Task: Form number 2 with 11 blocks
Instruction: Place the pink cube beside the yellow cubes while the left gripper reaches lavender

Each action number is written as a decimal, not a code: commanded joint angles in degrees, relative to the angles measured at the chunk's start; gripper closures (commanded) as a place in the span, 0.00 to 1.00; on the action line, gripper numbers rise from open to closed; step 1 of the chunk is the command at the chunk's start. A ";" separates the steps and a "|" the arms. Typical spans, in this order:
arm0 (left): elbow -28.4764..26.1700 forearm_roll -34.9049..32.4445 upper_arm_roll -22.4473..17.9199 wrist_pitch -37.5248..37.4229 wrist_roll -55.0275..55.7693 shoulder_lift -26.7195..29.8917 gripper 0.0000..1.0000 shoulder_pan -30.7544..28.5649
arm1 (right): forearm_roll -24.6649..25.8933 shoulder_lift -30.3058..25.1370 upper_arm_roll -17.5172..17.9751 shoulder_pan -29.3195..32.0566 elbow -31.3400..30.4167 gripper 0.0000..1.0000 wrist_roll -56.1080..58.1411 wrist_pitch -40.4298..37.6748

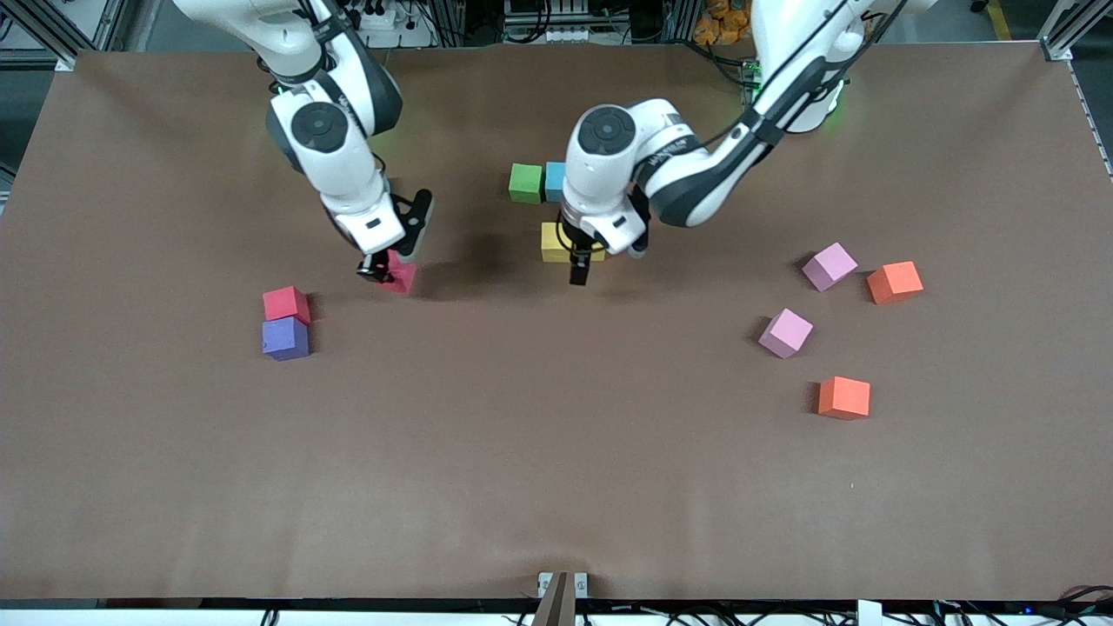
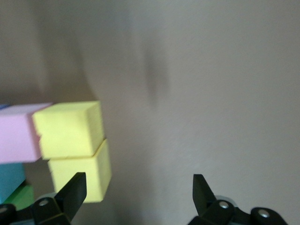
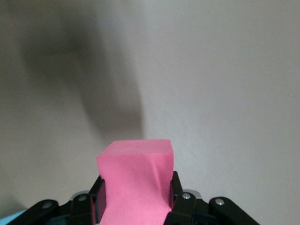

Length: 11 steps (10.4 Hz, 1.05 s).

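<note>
Surface: brown table carried every cube, and the two arm bases stood along its edge farthest from the front camera.
Spare pair: a red block touched a purple block toward the right arm's end, the purple one nearer the front camera.
Right gripper: right gripper hung well above the table between that pair and the digit, its fingers pinched tight on a hot-pink block whose sides bulged under the squeeze.
Number 2 so far: a green block touched a blue block, and a yellow block lay nearer the front camera; the left wrist view added a pale pink block against two touching yellow cubes.
Left gripper: left gripper hovered just beside the yellow cubes with its fingers spread wide and nothing between them.
Loose supply: two lilac blocks and two orange blocks lay scattered, well apart from the digit, toward the left arm's end.
Step in hand: probably carrying the hot-pink cube over to extend the digit.
Doing it well: the cube should come down square to its neighbours, flush against them without nudging any, and the fingers should release only once it sat flat.
Risk: the left arm crowded the digit, so it likely had to clear away first.
</note>
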<state>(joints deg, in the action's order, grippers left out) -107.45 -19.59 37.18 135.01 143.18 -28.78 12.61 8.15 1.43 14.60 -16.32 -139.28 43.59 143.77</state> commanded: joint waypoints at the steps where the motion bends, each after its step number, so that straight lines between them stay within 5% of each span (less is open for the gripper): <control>1: -0.75 -1.51 0.97 -0.80 -6.48 2.15 0.00 -4.50 | 0.55 -1.26 2.96 -1.07 -1.17 0.68 -0.43 -0.42; 4: -0.74 -1.77 0.79 -1.94 -19.12 2.24 0.00 -8.64 | -5.24 1.99 6.04 -5.20 -0.21 0.70 -2.02 0.89; 7: -0.74 -1.94 0.88 -4.65 -35.36 2.15 0.00 -14.09 | -5.17 11.28 8.59 -7.39 5.93 0.75 -3.67 3.95; 11: 0.48 -2.03 0.53 -5.81 -54.81 1.71 0.00 -19.98 | -4.73 13.86 8.60 -9.06 8.75 0.77 -4.30 6.08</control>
<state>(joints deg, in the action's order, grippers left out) -107.27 -20.42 37.10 130.23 93.37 -27.87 -5.14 3.45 13.81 22.96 -24.20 -132.25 39.92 149.83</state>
